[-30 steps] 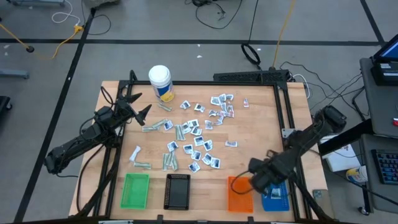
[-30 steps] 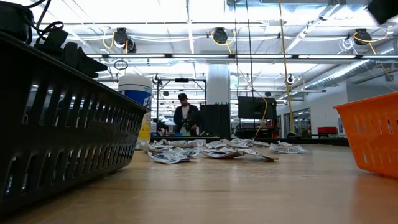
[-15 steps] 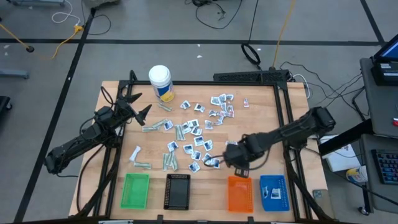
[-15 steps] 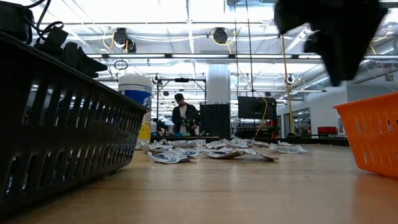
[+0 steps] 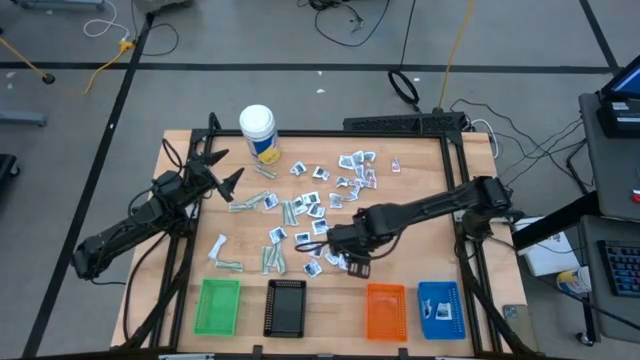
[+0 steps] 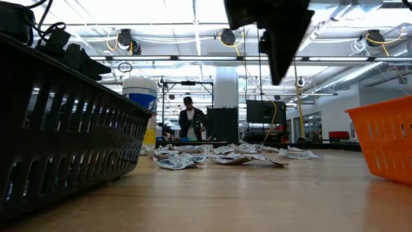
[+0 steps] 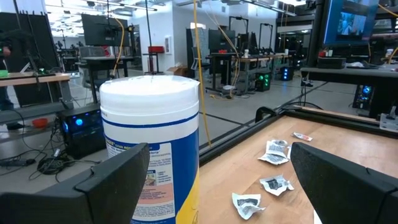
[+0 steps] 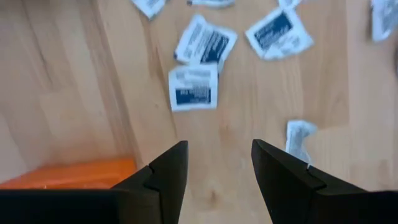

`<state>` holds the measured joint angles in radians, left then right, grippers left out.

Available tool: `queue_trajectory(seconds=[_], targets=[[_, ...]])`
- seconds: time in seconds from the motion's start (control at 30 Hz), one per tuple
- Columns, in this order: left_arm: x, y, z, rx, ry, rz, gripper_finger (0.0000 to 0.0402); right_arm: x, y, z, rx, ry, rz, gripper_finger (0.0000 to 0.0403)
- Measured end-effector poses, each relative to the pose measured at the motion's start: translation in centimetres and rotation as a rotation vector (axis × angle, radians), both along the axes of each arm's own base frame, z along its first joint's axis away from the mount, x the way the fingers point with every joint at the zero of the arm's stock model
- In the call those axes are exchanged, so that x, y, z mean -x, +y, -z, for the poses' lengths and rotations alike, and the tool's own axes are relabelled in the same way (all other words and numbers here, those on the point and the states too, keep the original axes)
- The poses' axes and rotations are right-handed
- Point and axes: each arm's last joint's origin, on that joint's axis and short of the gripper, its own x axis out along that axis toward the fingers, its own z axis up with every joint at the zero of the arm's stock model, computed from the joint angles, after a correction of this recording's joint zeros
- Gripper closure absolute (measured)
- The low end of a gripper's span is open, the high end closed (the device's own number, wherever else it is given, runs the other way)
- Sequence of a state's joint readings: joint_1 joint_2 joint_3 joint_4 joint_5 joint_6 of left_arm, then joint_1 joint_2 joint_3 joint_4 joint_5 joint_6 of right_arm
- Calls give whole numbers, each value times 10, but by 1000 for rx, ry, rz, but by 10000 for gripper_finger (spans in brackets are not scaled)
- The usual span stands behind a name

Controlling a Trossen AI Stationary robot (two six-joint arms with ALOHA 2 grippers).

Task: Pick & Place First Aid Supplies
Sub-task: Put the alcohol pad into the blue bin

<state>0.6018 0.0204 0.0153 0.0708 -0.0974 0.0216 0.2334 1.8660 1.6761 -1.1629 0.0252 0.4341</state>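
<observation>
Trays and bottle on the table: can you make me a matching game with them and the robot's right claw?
Things:
1. white bottle
2. green tray
3. blue tray
4. right gripper

Places or states:
A. open, above the scattered sachets
B. near edge of the table, far left of the tray row
C. far edge of the table, by the left gripper
D. near edge, far right of the tray row

Pairs: 1-C, 2-B, 3-D, 4-A
</observation>
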Motion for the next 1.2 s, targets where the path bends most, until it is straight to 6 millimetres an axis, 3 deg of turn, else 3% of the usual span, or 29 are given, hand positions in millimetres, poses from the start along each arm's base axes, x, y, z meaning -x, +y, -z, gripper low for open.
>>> queue_trajectory(seconds=[0.47, 0.77, 1.2], targets=[[0, 0, 0, 0, 0, 0, 5, -27, 21, 48, 6, 7, -27, 232], [0, 0, 0, 0, 0, 0, 5, -28, 24, 85, 9, 49, 0, 232], [0, 0, 0, 0, 0, 0, 5, -21, 21, 108, 7, 56, 30, 243]])
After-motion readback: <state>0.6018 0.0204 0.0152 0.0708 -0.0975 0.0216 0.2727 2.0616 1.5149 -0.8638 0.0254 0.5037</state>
